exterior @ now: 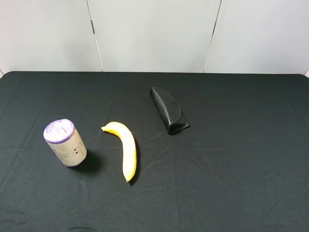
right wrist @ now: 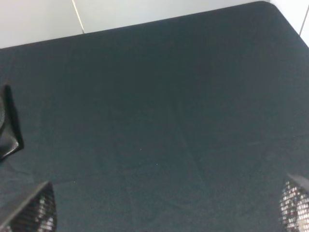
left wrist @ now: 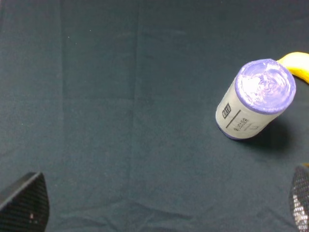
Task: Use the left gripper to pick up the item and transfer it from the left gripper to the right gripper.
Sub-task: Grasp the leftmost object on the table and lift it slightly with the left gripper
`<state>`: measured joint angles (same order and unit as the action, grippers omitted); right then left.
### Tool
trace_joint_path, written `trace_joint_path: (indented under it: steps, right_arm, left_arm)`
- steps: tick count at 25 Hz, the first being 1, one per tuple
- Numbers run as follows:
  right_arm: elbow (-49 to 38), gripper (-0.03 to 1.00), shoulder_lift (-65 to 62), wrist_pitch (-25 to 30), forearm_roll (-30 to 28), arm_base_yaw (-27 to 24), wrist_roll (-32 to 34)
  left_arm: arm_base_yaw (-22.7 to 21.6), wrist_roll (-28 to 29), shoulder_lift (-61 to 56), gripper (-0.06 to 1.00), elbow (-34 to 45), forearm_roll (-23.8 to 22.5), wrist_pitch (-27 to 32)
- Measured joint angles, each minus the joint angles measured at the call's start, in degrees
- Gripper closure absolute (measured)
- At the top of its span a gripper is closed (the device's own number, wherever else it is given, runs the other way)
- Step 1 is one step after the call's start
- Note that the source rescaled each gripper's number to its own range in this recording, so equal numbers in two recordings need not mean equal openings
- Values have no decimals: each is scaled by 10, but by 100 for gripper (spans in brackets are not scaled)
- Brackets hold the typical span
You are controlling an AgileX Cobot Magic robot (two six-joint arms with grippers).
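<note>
Plainly the canister stood upright at the overhead frame's lower left, nearest my left claw, which gaped wide and empty, with it ahead and off-centre.

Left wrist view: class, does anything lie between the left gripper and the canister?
Nothing visible does. Only bare black cloth separates the left gripper from the upright canister; the banana lies on its far side.

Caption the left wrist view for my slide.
Upright off-white paper-wrapped canister with purple top on dark cloth, yellow banana beside.
</note>
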<state>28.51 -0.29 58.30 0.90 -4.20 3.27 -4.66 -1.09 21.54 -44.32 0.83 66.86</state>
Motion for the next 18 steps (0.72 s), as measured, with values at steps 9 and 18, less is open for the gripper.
trace_joint_path:
  steps: [9, 18]
  right_arm:
    - [0, -3, 0, 0, 0, 0, 0]
    - [0, -3, 0, 0, 0, 0, 0]
  left_arm:
    - [0, 18, 79, -6, -7, -1, 0]
    - [8, 33, 160, -6, -7, 9, -1]
